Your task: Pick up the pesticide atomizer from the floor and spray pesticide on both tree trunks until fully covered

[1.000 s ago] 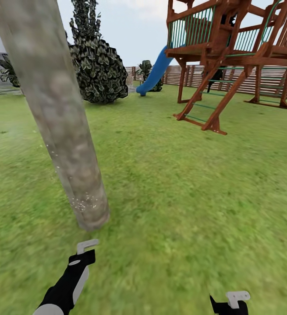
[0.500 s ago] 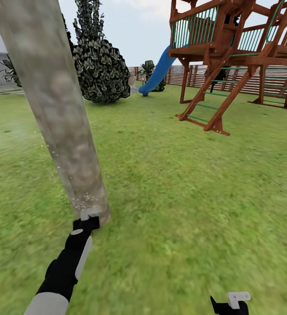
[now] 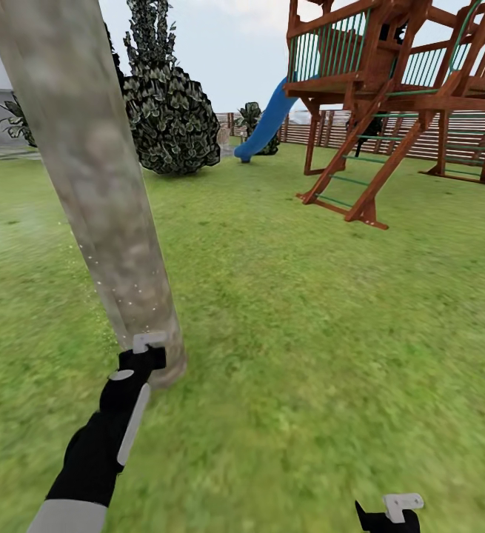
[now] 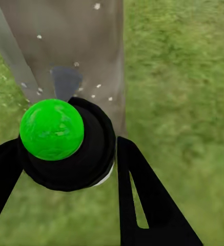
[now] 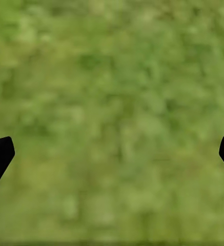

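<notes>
Left pincer [image 4: 65, 169] gripping green-capped atomizer [image 4: 53, 130], facing speckled trunk [image 4: 70, 46].

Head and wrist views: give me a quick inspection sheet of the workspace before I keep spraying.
Surface: grass floor.
Job's things: pesticide atomizer, green-topped, between the left fingers; tree trunk close ahead, white pesticide specks low on it.
Clutter: nothing seen.
Grippers: left gripper shut on the atomizer, at the trunk base; right gripper open over grass.
Cables: nothing seen.
Surroundings: wooden play tower, blue slide, bush, slat fence.
</notes>
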Available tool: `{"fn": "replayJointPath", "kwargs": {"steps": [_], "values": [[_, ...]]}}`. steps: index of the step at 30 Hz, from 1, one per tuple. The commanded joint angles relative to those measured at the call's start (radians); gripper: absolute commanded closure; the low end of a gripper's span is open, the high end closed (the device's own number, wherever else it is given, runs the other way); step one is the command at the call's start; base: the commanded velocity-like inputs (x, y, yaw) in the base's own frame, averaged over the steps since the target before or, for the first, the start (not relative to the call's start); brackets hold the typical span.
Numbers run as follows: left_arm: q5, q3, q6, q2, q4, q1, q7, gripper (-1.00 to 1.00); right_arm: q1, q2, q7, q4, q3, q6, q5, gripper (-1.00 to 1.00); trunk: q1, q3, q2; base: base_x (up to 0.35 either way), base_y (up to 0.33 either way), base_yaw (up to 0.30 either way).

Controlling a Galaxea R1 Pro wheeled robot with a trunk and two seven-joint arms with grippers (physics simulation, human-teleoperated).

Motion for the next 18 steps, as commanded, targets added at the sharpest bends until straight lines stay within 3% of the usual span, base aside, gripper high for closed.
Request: {"fn": "replayJointPath", "kwargs": {"steps": [1, 4, 7, 9, 11, 13, 18], "values": [[0.002, 0.003, 0.024, 0.003, -0.027, 0.001, 0.000, 1.00, 0.000, 0.000, 0.000, 0.000, 0.000, 0.000, 0.000, -1.00, 0.000, 0.000, 0.000, 0.000, 0.000, 0.000], [0.000, 0.014, 0.042, 0.009, -0.045, 0.001, 0.000, 1.00, 0.000, 0.000, 0.000, 0.000, 0.000, 0.000, 0.000, -1.00, 0.000, 0.000, 0.000, -0.200, 0.101, 0.000], [0.002, 0.051, 0.045, 0.008, -0.048, 0.001, 0.000, 1.00, 0.000, 0.000, -0.001, 0.000, 0.000, 0.000, 0.000, -1.00, 0.000, 0.000, 0.000, -0.104, 0.076, 0.000], [0.002, 0.042, 0.045, -0.002, -0.051, -0.001, 0.001, 1.00, 0.000, 0.000, 0.000, 0.000, 0.000, 0.000, 0.000, -1.00, 0.000, 0.000, 0.000, -0.009, 0.007, 0.000], [0.002, 0.004, 0.046, -0.009, -0.062, -0.007, 0.003, 1.00, 0.000, 0.001, 0.000, 0.000, 0.000, 0.000, 0.001, -1.00, 0.000, 0.000, 0.000, -0.001, 0.001, 0.000], [0.002, 0.007, 0.050, -0.010, -0.087, -0.010, 0.003, 1.00, 0.000, 0.001, 0.000, 0.000, 0.000, 0.000, 0.001, -1.00, 0.000, 0.000, 0.000, 0.000, 0.000, 0.000], [0.003, 0.112, 0.090, 0.002, -0.141, -0.011, -0.004, 1.00, 0.000, 0.001, 0.000, 0.000, 0.000, 0.000, 0.001, -1.00, 0.000, 0.000, 0.000, 0.000, 0.000, 0.000]]}}
